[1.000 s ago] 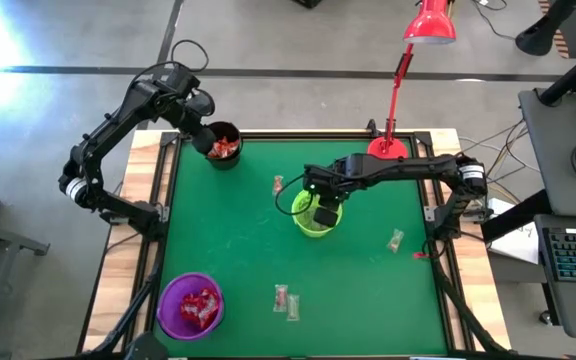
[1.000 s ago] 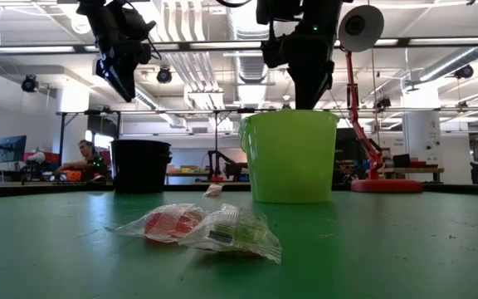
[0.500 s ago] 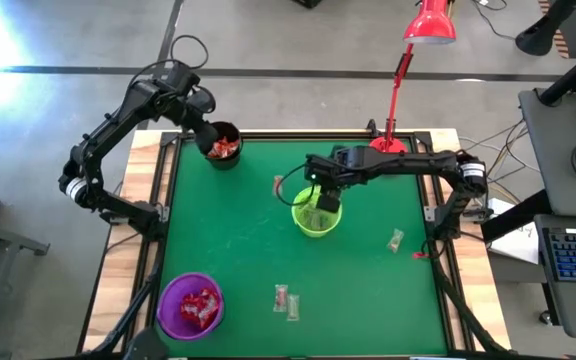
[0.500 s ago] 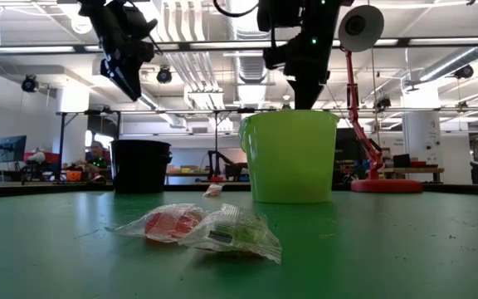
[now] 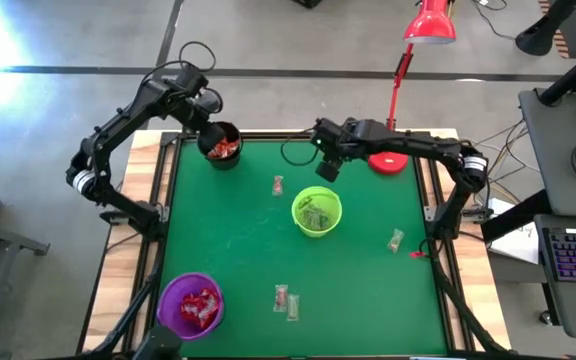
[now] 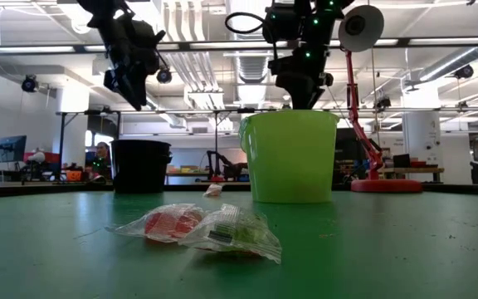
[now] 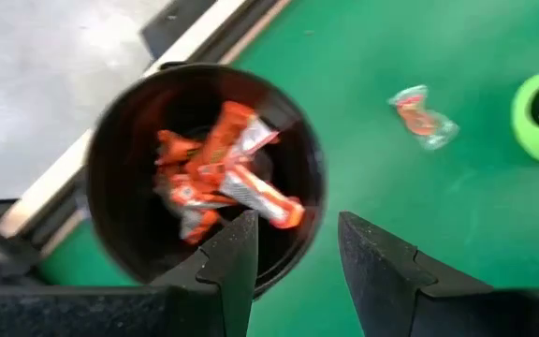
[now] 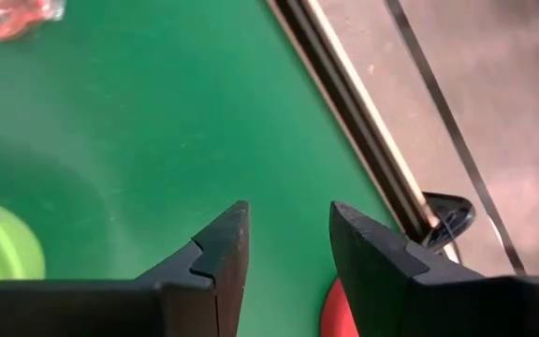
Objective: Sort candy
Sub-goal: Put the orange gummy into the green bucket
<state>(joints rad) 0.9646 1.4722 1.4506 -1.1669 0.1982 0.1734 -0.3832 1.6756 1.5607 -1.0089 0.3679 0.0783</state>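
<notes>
Loose candy lies on the green mat: one sweet (image 5: 277, 185) near the far middle, one (image 5: 395, 240) on the right, two (image 5: 286, 301) near the front, which also show close up in the low view (image 6: 202, 228). The black cup (image 5: 222, 143) holds red-orange candy (image 7: 223, 178). The purple cup (image 5: 190, 305) holds red candy. The green cup (image 5: 316, 212) holds pale sweets. My left gripper (image 7: 298, 245) hangs open above the black cup's rim. My right gripper (image 8: 288, 245) is open and empty, above the mat (image 5: 326, 166) on the far side of the green cup.
A red desk lamp stands with its base (image 5: 388, 158) at the far right corner, close beside my right arm. The table's dark frame rail (image 8: 344, 103) runs along the far edge. Bare mat lies between the green cup and the purple cup.
My right gripper has moved from just over the green cup toward the table's far edge, and now stands clear of the cup. My left gripper has shifted slightly to the right above the black cup. The candy and the cups have stayed where they were.
</notes>
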